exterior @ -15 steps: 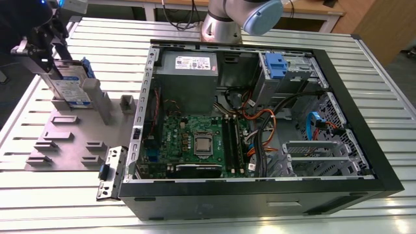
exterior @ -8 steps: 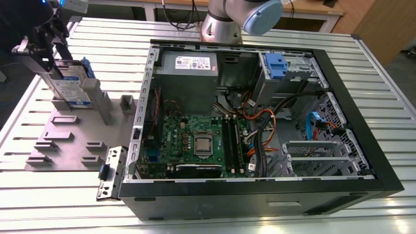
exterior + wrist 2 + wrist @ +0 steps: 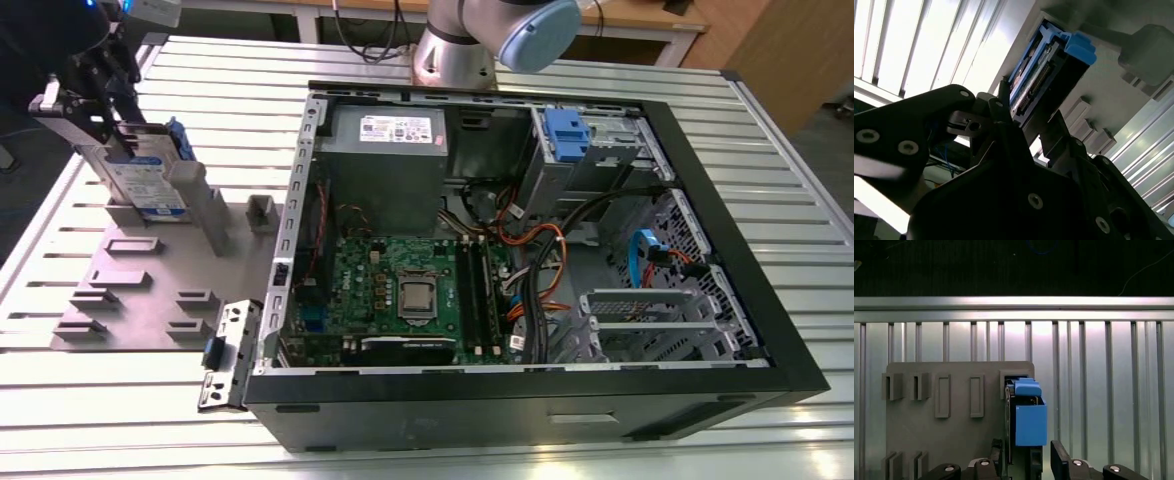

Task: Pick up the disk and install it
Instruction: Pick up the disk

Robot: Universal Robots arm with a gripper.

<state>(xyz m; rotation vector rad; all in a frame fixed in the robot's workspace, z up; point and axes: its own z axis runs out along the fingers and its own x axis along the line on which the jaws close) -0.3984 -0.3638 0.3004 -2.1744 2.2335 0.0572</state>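
A ribbed, silver metal counter [image 3: 787, 180] fills the scene. On it, in the exterior view, lies an open black computer tower case [image 3: 534, 405] on its side, with a green circuit board [image 3: 400, 290] and a blue plastic clip [image 3: 567, 135] inside. The silver and pale blue base of the robot arm [image 3: 461, 45] rises behind the case.

Towards the exterior view's left, beside the case, lies a flat grey fixture plate [image 3: 134, 290] with raised slots. The disk [image 3: 144, 180], a flat silver metal hard drive with a white-and-blue label in a blue plastic carrier, stands upright on its edge in one slot. The exterior view gives its labelled face. The black gripper [image 3: 100, 120] is at the disk's upper end.

The first wrist view looks straight down on the plate [image 3: 954, 440] and sees the disk [image 3: 1029, 425] end-on, as a narrow blue block. The gripper [image 3: 1026, 460] sits over it. The jaws are spread, one on each side of the disk, with a thin gap between one of them and the blue carrier.

The second wrist view looks along the disk [image 3: 1039, 85] from close by, showing its thin side, a row of dark connector pins and the blue carrier's end tab.
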